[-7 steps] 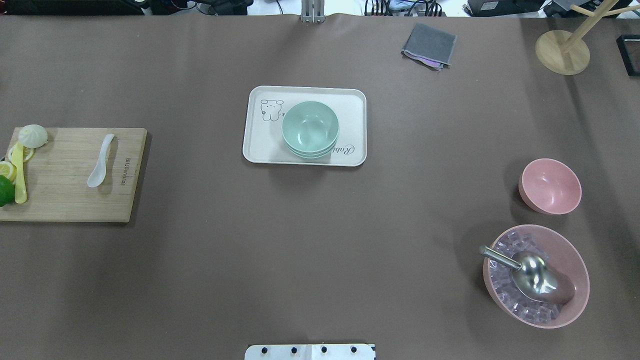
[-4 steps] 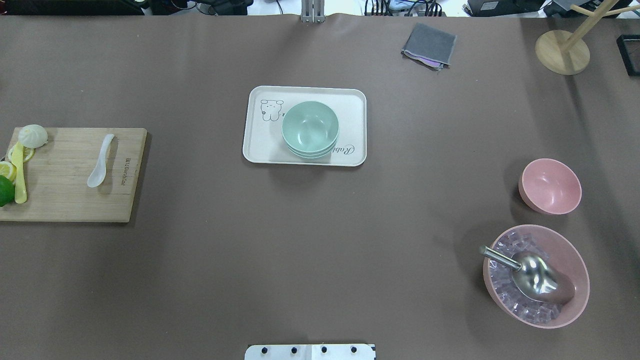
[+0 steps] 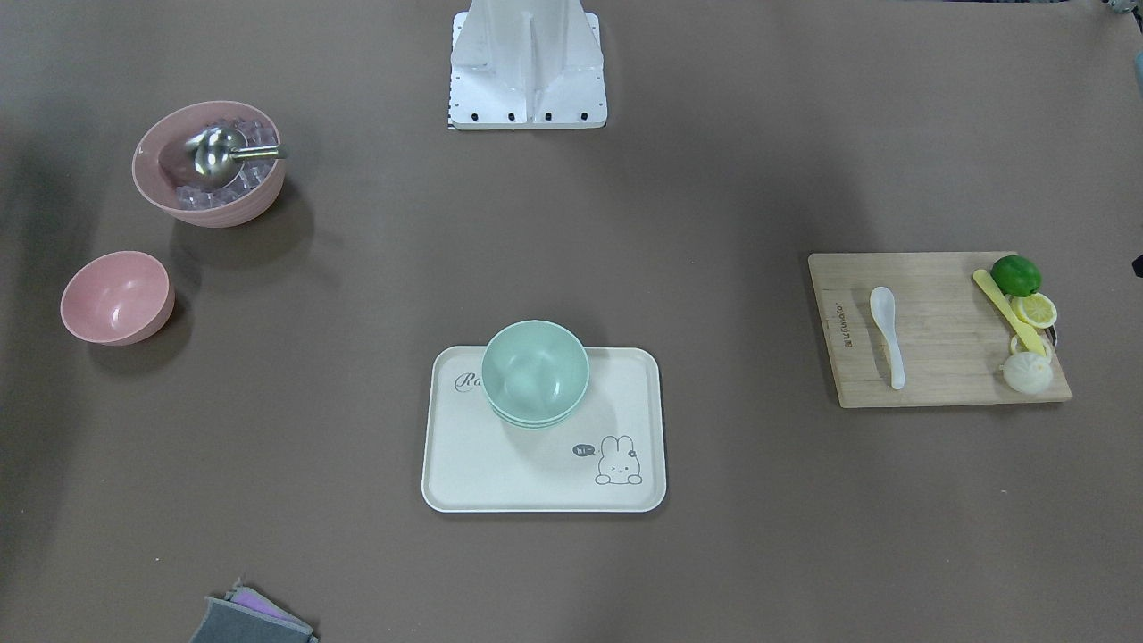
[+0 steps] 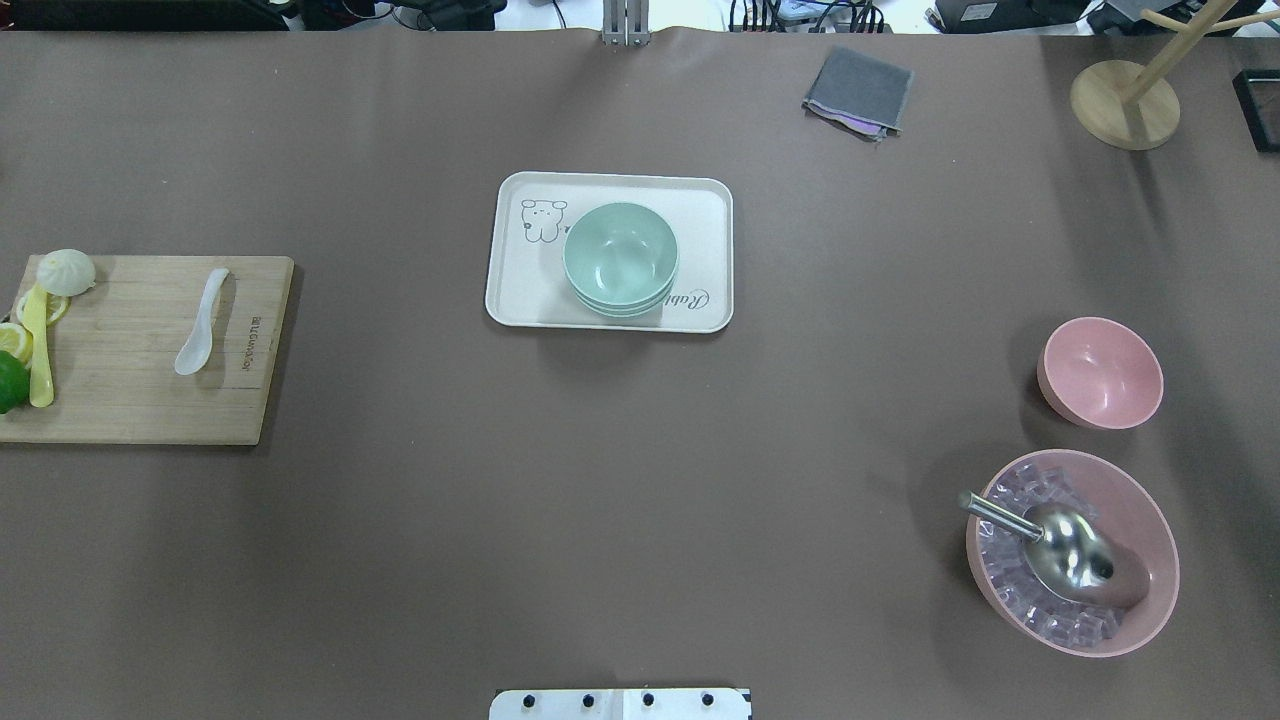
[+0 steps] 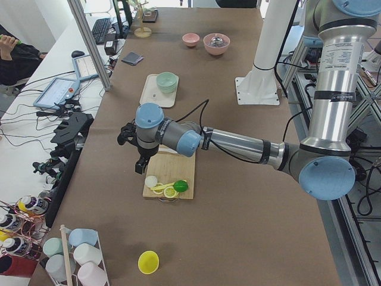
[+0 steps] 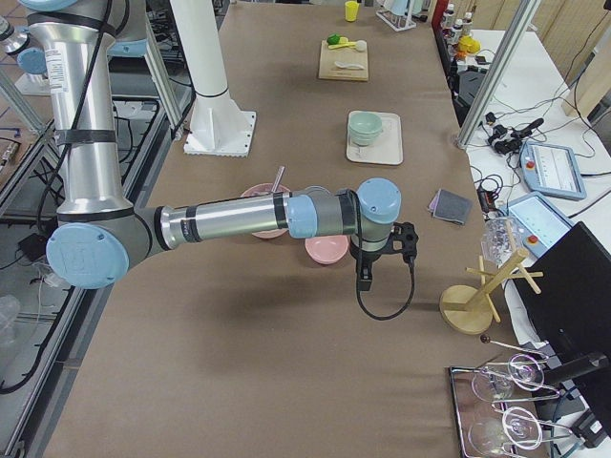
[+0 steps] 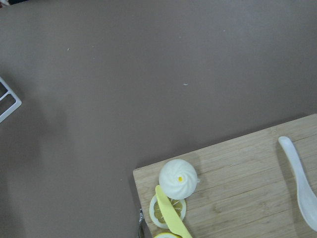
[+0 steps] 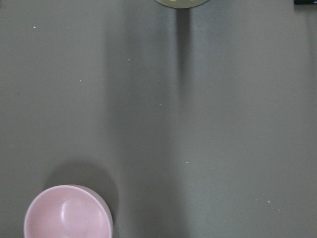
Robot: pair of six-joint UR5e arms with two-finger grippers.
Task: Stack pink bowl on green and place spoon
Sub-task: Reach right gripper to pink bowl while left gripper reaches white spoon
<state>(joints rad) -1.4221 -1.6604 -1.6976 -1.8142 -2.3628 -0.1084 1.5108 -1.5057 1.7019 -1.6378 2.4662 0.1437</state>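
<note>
Neither step is begun: the pink bowl (image 4: 1100, 372) sits alone on the table (image 4: 640, 500) on the robot's right side, well apart from the green bowls (image 4: 620, 258) nested on the tray (image 4: 520, 295). The spoon (image 4: 201, 322) lies flat on the board (image 4: 130, 405) on the robot's left. The right hand (image 6: 364, 279) hangs near the pink bowl and the left hand (image 5: 139, 164) over the board's outer end. Only the side views show them, so I cannot tell whether either is open or closed. The right wrist view holds the bowl in its lower-left corner — the hand is not centred over it. I judge a straight descent from here would catch the rim off-centre and tip or skate the bowl. Near it stands a larger pink bowl (image 4: 1155, 600) of ice with a metal scoop (image 4: 1070, 555), so picking the wrong pink bowl or the wrong utensil is a real risk. The green stack sits toward the tray's robot-side edge, and a skewed release could slide off it. The spoon is thin, glossy and low — the hand may skid over it or jam into the wood.
</note>
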